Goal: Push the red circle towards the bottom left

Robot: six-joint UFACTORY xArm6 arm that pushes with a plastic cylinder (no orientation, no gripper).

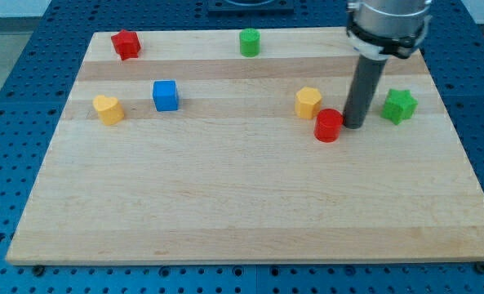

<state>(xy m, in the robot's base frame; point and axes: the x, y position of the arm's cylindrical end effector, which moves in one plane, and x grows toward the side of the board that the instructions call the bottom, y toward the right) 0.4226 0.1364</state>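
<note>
The red circle (328, 125) is a short red cylinder on the wooden board, right of centre. My tip (353, 125) stands just to its right, touching or nearly touching its upper right side. The dark rod rises from there to the arm's grey wrist (386, 23) at the view's top right.
A yellow hexagon (308, 102) sits just up-left of the red circle. A green star (398, 106) lies right of the rod. A blue cube (166, 95), a yellow heart (108, 109), a red block (126, 43) and a green cylinder (250, 41) stand further left and up.
</note>
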